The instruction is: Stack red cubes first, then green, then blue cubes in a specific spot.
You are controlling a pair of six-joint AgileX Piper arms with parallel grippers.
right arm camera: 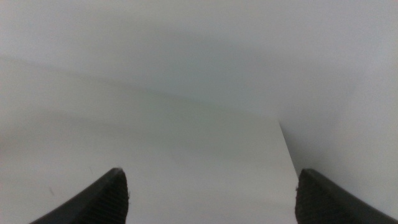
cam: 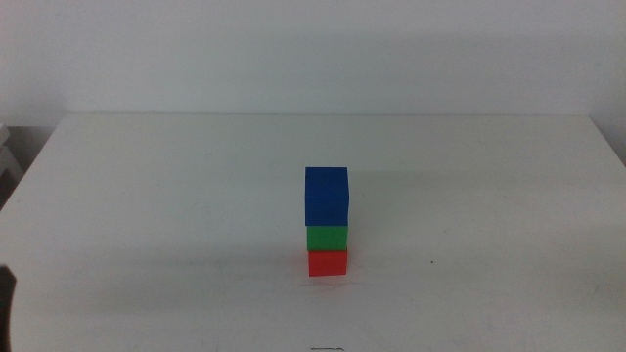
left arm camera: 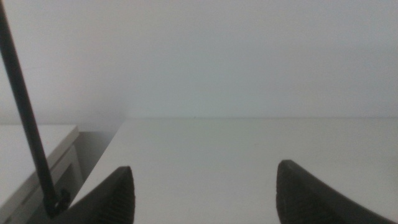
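Observation:
A stack of three cubes stands near the middle of the white table (cam: pixel 147 196) in the middle view: the red cube (cam: pixel 328 263) at the bottom, the green cube (cam: pixel 328 238) on it, the blue cube (cam: pixel 327 197) on top. The spot beneath the stack is hidden by the cubes. My left gripper (left arm camera: pixel 205 193) is open and empty, its jaws wide apart over bare tabletop; only a dark sliver shows at the middle view's lower left edge (cam: pixel 6 293). My right gripper (right arm camera: pixel 211 199) is open and empty over bare table near an edge, out of the middle view.
A thin dark rod (left arm camera: pixel 25 112) and a white side surface (left arm camera: pixel 31 149) show beside the table in the left wrist view. A white wall (cam: pixel 313 49) stands behind the table. A small dark mark (cam: pixel 328 348) lies at the table's front edge.

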